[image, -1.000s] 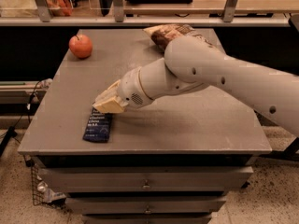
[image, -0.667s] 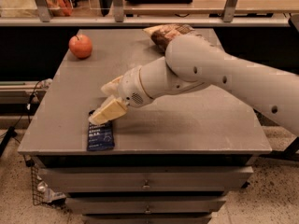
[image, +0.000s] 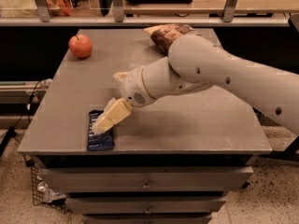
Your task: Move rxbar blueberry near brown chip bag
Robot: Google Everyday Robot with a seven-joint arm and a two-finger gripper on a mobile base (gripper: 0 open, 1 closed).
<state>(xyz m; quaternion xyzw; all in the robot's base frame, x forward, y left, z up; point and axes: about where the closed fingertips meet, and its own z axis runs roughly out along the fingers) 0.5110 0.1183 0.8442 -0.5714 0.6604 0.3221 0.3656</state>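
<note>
Three things lie on the flat grey metal-look table (image: 210, 125): a round red apple (image: 81, 46), a large crinkled dark brown chip bag with cream-yellow ends (image: 164, 33), and a small flat rectangular navy-blue rxbar blueberry wrapper with pale text (image: 100, 141).

The apple stands near the far left corner of the table. The brown chip bag lies at the far edge, in the right half of it, and the robot's thick white arm (image: 224, 73) hides its near part. The rxbar blueberry lies flat close to the near edge of the table, towards the near left corner, with its long side running away from that edge. It is well apart from both the chip bag and the apple.

The arm comes in from the right side and reaches across the table towards the near left corner. The gripper (image: 106, 102) is there, low over the table, with its two cream-coloured fingers spread wide and nothing between them. One finger (image: 112, 118) slants down and to the left across the far end of the rxbar blueberry; its tip seems to rest on the wrapper, though it may hang just above it. The other finger (image: 120, 75) shows only as a short stub behind the wrist, on the far side.

Below the table top are grey drawers (image: 147, 185) with small handles.
</note>
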